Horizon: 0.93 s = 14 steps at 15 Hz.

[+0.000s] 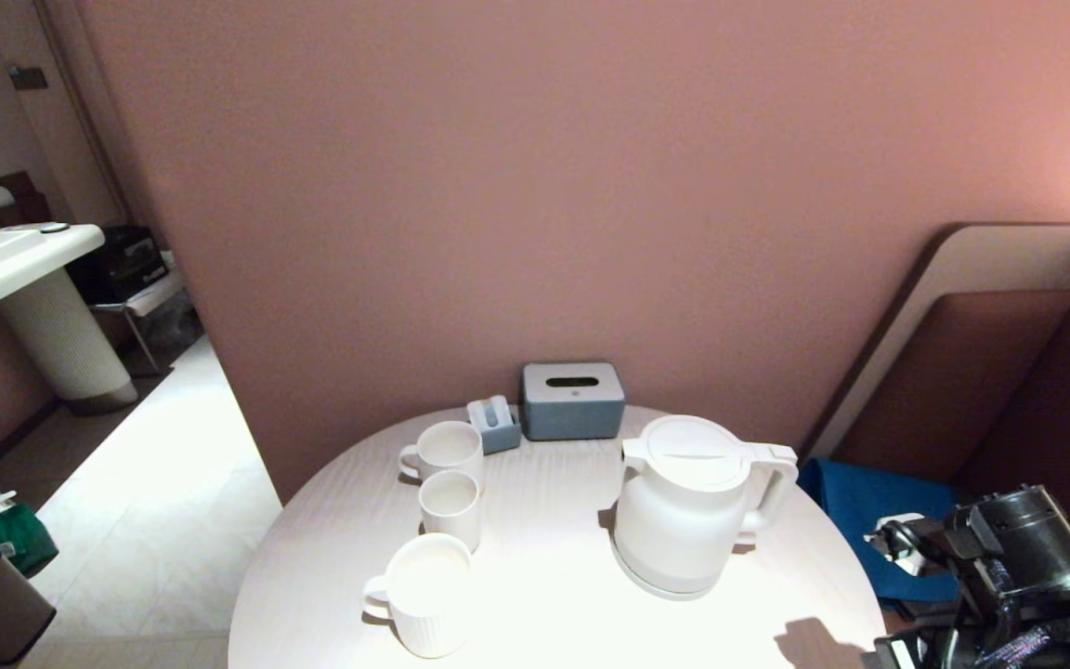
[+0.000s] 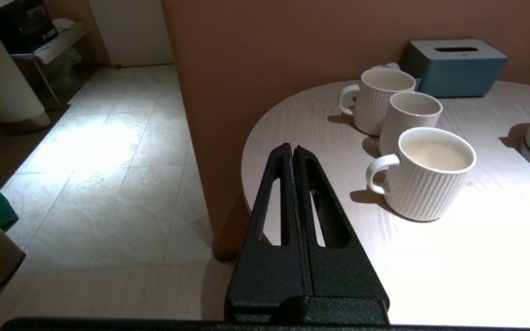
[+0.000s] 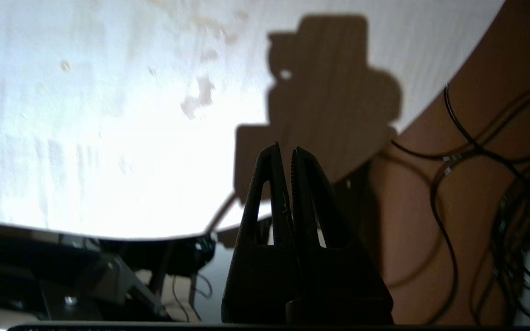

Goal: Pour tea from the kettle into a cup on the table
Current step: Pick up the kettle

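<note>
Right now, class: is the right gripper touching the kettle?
Apart. The head view shows the kettle mid-table with bare tabletop between it and the right arm at the table's edge; the right gripper hangs over table, nothing held.

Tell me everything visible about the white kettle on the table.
The kettle is large, matte white and looks like plastic. It has a flat round lid, a short spout pointing toward the cups and a loop handle on the opposite side. It stands upright on its round base disc on the table, lid closed. Neither gripper touches it. Its contents are hidden.
</note>
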Motion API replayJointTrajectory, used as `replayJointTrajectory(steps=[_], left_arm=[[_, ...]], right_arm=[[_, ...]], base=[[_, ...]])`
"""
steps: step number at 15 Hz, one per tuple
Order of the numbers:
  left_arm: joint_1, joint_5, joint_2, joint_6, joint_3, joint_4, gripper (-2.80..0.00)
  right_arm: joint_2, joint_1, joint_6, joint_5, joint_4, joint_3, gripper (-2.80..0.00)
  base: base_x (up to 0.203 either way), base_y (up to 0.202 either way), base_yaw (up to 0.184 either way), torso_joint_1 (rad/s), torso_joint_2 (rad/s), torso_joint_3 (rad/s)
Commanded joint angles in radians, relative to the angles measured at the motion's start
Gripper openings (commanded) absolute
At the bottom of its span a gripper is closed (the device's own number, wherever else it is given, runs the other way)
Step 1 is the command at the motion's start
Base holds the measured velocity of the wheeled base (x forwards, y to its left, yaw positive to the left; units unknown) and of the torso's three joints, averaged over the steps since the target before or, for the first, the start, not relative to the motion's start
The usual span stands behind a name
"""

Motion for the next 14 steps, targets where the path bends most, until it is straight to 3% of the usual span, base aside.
replayJointTrajectory(steps=[1,4,14], left_arm=[[0.0,0.0,0.001,0.0,0.0,-0.001,-2.8],[0.0,0.001,0.001,0.0,0.0,-0.001,-2.8],[0.0,0.0,0.001,0.0,0.0,-0.001,-2.8]], right_arm=[[0.047,0.016,0.049,-0.005,-0.248,0.074,-2.8],[0.084,0.02,0.076,-0.013,-0.452,0.119,-2.8],[0.314,0.02,0.075,-0.126,-0.718,0.05,-2.8]], base=[[0.0,0.0,0.0,0.0,0.0,0.0],[0.0,0.0,0.0,0.0,0.0,0.0],[0.0,0.0,0.0,0.0,0.0,0.0]])
